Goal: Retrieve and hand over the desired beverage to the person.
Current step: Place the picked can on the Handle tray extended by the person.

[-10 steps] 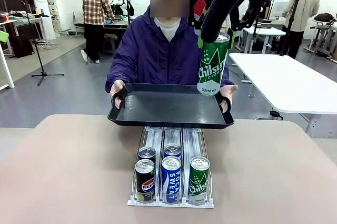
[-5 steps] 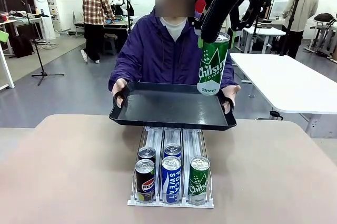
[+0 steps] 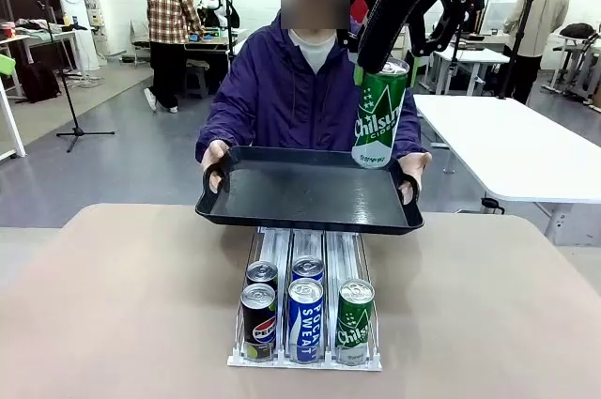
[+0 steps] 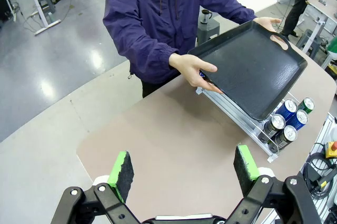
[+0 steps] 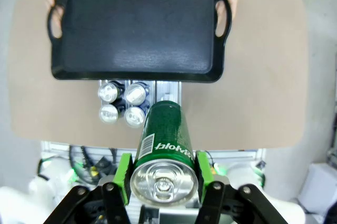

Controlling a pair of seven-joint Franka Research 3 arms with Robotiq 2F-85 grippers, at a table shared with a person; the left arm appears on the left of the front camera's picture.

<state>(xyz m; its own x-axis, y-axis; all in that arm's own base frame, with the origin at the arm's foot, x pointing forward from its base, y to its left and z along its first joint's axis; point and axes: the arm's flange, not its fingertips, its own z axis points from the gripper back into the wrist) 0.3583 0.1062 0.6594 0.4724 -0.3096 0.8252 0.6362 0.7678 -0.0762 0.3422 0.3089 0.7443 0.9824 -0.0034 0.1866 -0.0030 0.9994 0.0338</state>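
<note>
The left end effector hangs over the tan desk, its green pads spread wide with nothing between them. At the middle of the desk stands a white rack of drink cans. Its front row, from the left, has a black Pepsi can, a blue can reading POCARI SWEAT and a green can lettered "Chils…". Over the rack's far end the person, in a purple jacket, holds a black tray level, one hand at its left handle and the other hand at its right. The right end effector is clamped on the top of a tall green can lettered "Chilsu…". The can is upright, its base still short of the tray's near edge. It does not touch the tray.
</note>
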